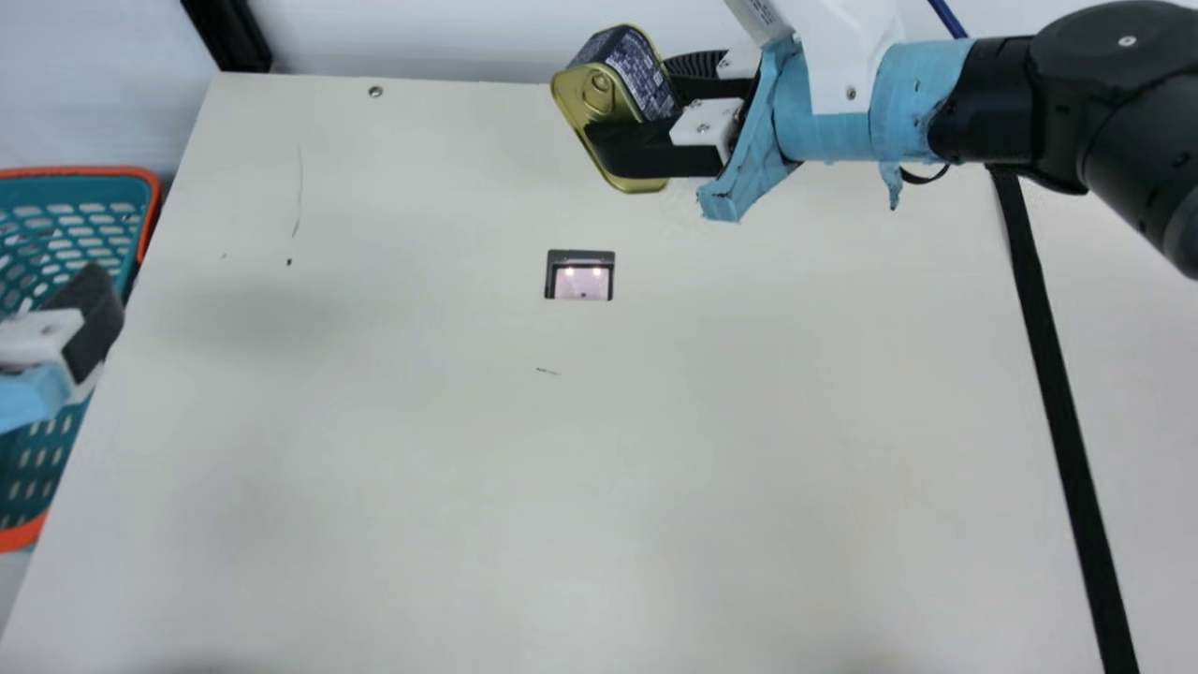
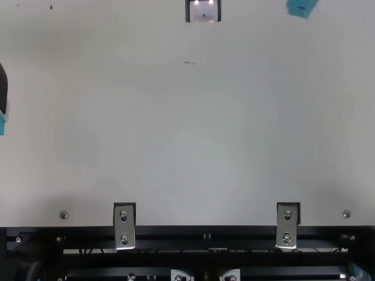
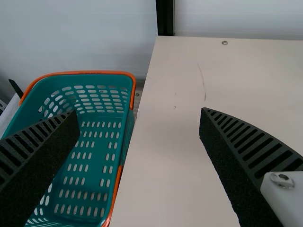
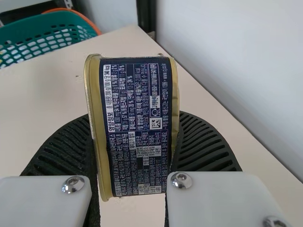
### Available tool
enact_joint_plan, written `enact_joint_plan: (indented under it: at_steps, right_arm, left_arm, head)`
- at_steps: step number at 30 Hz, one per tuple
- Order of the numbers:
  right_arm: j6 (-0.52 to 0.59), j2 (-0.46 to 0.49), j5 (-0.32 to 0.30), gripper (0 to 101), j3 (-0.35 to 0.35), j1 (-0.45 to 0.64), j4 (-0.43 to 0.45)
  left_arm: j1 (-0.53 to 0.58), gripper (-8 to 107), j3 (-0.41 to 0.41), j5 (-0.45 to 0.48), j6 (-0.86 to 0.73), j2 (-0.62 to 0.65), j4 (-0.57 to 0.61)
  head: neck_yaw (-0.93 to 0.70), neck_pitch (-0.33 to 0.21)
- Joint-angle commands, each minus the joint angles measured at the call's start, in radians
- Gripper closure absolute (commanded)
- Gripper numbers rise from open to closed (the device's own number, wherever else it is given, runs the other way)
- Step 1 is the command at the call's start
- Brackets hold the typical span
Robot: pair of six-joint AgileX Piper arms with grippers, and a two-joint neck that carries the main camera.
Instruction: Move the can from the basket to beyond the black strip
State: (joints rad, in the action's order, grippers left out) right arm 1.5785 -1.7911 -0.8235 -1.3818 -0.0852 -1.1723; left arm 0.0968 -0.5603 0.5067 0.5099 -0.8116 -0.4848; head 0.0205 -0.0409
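black strip point(image 1: 1053, 356): it lies along the table point(image 1: 749, 421), and from it I give all the places.
can point(image 1: 641, 75): on the basket side of the black strip, well apart from it, gripped and tilted in the main view. It seems to be above the table, but how high I cannot tell.
right gripper point(image 4: 132, 127): on the basket side of the black strip, its two fingers closed on the can, one at each side.
left gripper point(image 3: 139, 113): far from the black strip, at the basket end; its fingers stand wide apart with nothing between them.
basket point(image 3: 75, 72): beside the table, at the end away from the black strip. The can is already out of it.
carry to the black strip: this is the step in hand, in my judgement. The next move calls for bringing the can over the strip, with the grip firm and level.
landing beyond the black strip: after crossing, the can should go down gently, flat, wholly past the strip, and then be released.
far edge point(image 1: 421, 79) and wall point(image 4: 236, 47): near the can, back from the black strip's middle; swinging outward there could knock the can.
open room: wide on the basket side of the black strip, narrower beyond it.
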Motion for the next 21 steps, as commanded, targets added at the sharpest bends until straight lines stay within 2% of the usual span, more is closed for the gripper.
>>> enact_joint_plan:
  at_steps: [1,11,21]
  right_arm:
    - [-0.014,0.027,0.015,101,0.021,0.015,0.019]
    - [-0.137,0.151,0.088,101,0.122,0.11,0.197]
    - [-0.259,0.253,0.115,101,0.203,0.233,0.372]
  left_arm:
    - [0.0,9,0.0,0.0,0.0,0.0,0.0]
    - [0.0,9,0.0,0.0,0.0,0.0,0.0]
    - [0.0,9,0.0,0.0,0.0,0.0,0.0]
  head:
    - [0.038,-0.015]
    - [0.19,-0.042]
    - [0.315,-0.07]
